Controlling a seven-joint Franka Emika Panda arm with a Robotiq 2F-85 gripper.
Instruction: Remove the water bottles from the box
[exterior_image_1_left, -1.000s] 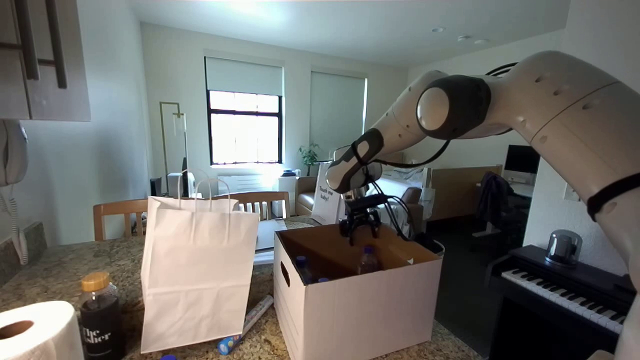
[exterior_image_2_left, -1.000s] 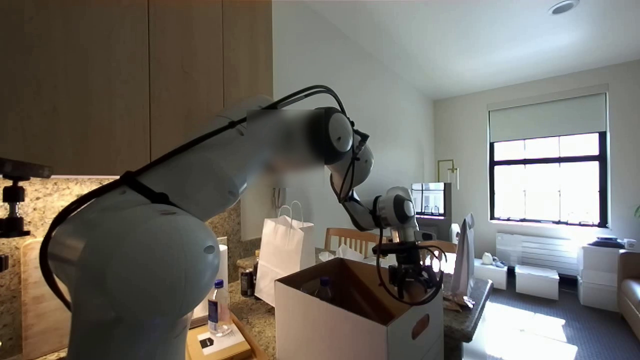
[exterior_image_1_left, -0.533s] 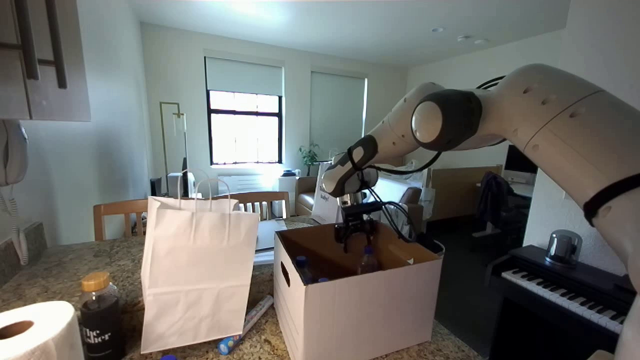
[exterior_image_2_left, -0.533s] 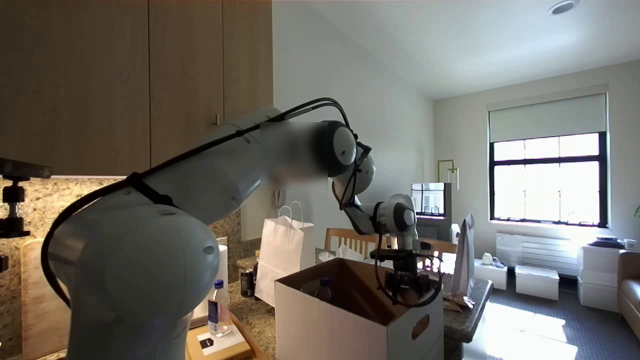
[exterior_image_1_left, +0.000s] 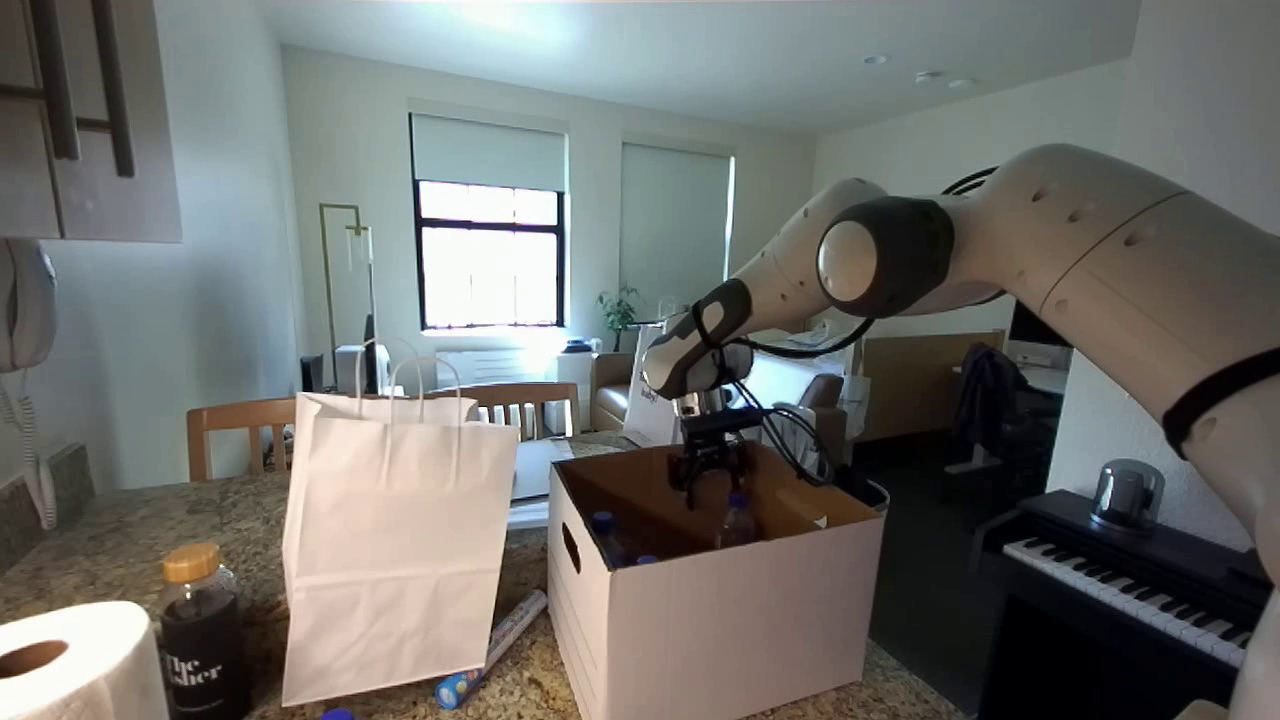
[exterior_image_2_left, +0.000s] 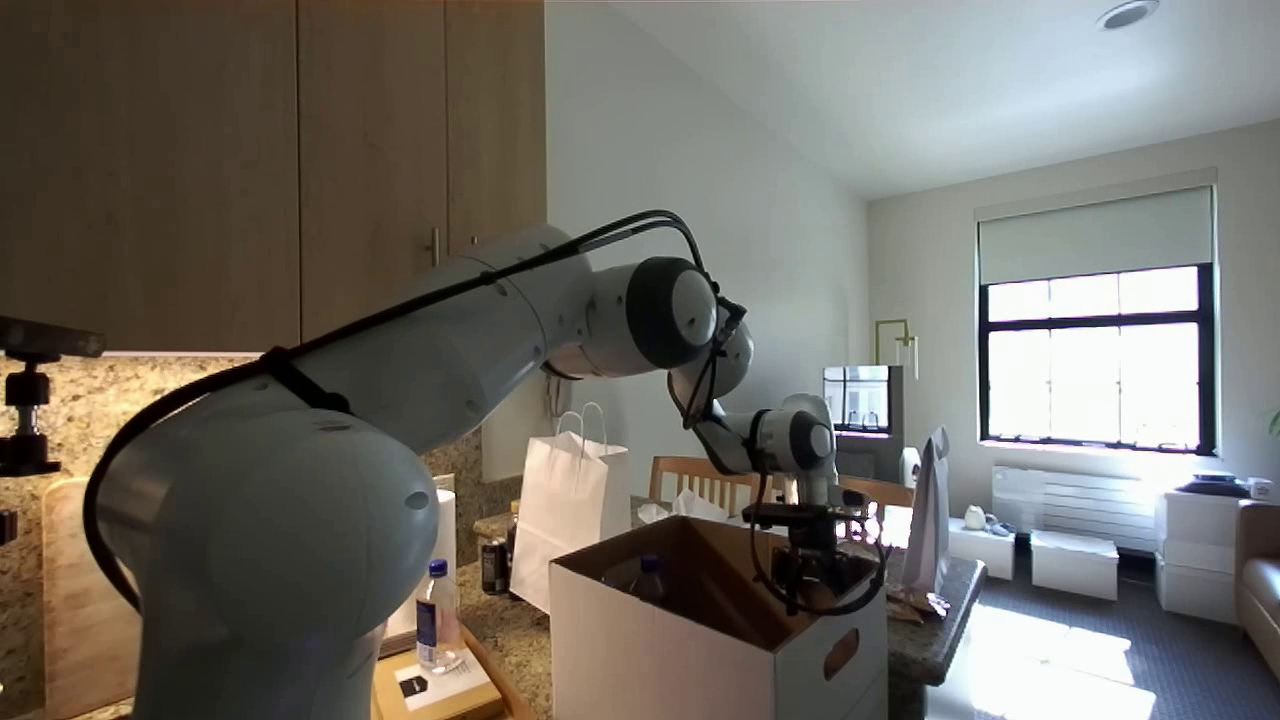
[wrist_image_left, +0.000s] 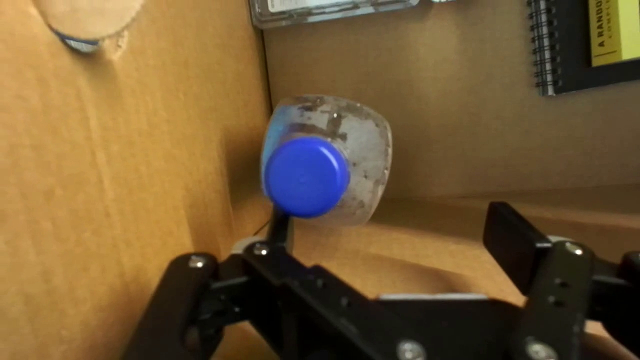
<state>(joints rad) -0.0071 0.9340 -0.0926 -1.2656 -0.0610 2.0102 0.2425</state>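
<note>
The white box (exterior_image_1_left: 740, 630) stands on the counter, brown inside; it also shows in an exterior view (exterior_image_2_left: 660, 650). In it are clear water bottles with blue caps: one on the right (exterior_image_1_left: 737, 527), one at the left wall (exterior_image_1_left: 605, 535), and a cap (exterior_image_1_left: 646, 560) at the near rim. My gripper (exterior_image_1_left: 714, 490) is open and empty inside the box's upper part, above and behind the right bottle; it also shows in an exterior view (exterior_image_2_left: 815, 590). In the wrist view an upright bottle (wrist_image_left: 367, 150) stands by the box wall; its cap partly hides one finger of my gripper (wrist_image_left: 392, 227).
A white paper bag (exterior_image_1_left: 400, 550), a dark-brown bottle (exterior_image_1_left: 203, 640), a paper roll (exterior_image_1_left: 90, 670) and a tube (exterior_image_1_left: 490, 650) are beside the box. A water bottle (exterior_image_2_left: 437, 620) stands outside on a small carton. A notebook (wrist_image_left: 575, 55) lies inside the box.
My gripper has moved down into the box and slightly to the left in an exterior view, turning a little. The bottles and box have not moved.
</note>
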